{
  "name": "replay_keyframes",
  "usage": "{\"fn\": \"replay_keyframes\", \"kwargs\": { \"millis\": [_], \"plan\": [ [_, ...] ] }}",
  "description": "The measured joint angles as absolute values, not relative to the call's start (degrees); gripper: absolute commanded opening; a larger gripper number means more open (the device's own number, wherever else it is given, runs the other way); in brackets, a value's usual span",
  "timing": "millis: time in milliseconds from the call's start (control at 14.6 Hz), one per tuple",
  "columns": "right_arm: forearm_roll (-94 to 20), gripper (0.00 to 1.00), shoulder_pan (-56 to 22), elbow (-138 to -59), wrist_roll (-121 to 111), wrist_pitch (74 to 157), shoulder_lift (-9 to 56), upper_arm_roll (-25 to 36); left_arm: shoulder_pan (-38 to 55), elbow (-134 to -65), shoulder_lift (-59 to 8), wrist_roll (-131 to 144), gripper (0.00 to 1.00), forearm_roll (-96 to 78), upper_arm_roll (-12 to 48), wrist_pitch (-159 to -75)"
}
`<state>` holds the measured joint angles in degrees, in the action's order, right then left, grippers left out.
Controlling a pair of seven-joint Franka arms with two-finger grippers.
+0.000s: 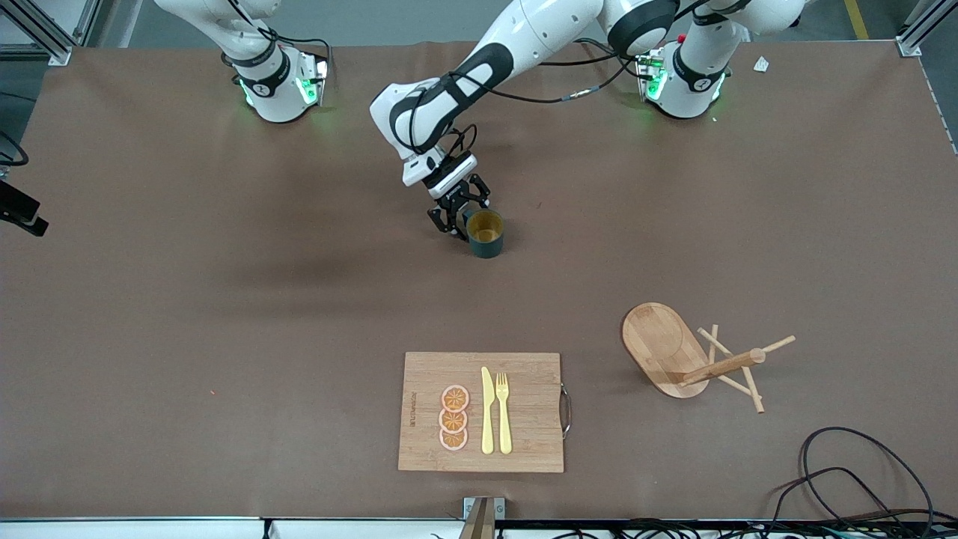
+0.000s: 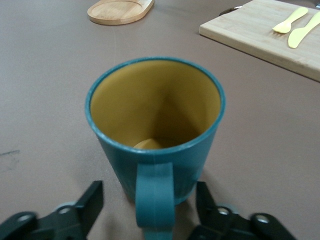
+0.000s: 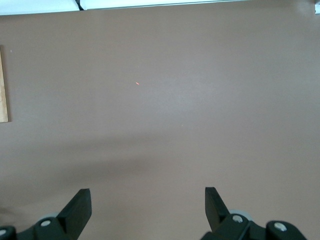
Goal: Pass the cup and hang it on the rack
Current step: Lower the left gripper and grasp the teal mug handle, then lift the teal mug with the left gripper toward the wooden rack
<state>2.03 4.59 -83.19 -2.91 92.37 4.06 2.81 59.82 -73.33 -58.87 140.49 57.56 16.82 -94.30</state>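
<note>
— Since the table point(image 1: 187, 314) left you room, why did the rack point(image 1: 692, 359) stand near the front camera, toward the left arm's end?

— Your rack stood on its base, well apart from the cup point(image 1: 486, 233), which stood upright mid-table, handle toward the left end effector point(image 1: 458, 218).

— And your arms?

— You had the left arm reaching down, fingers point(image 2: 90, 200) spread either side of the handle, not yet pinching. Your right end effector point(image 3: 145, 207) waited, spread, over bare table.

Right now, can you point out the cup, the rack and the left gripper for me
cup point(image 1: 487, 238), front view, on its dark outer wall.
rack point(image 1: 653, 338), front view, on its oval base.
left gripper point(image 2: 149, 202), left wrist view, midway between its fingertips, either side of the cup's handle.
</note>
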Motion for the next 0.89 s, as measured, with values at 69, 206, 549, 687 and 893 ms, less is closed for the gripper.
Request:
{"fn": "replay_keyframes", "kwargs": {
  "millis": [69, 206, 549, 687, 893],
  "plan": [
    [2.0, 1.0, 4.6, -83.3, -2.9, 92.4, 4.1, 2.7, 59.8, -73.3, -59.0, 140.5, 0.43, 57.6, 16.8, -94.4],
    [2.0, 1.0, 4.5, -83.3, -2.9, 92.4, 4.0, 2.4, 59.9, -73.4, -59.1, 139.0, 0.27, 57.7, 16.8, -95.0],
    [1.9, 1.0, 4.0, -83.3, -2.9, 92.1, 3.9, 1.5, 60.0, -73.4, -59.7, 135.8, 0.0, 59.5, 16.8, -95.2],
    [1.9, 1.0, 4.1, -83.3, -2.9, 91.7, 3.9, 1.6, 59.9, -73.3, -59.7, 134.9, 0.0, 59.5, 16.8, -95.3],
    [1.9, 1.0, 4.1, -83.3, -2.9, 90.0, 3.9, 1.8, 57.6, -71.5, -58.4, 131.1, 0.0, 56.9, 17.5, -96.6]
  ]
}}
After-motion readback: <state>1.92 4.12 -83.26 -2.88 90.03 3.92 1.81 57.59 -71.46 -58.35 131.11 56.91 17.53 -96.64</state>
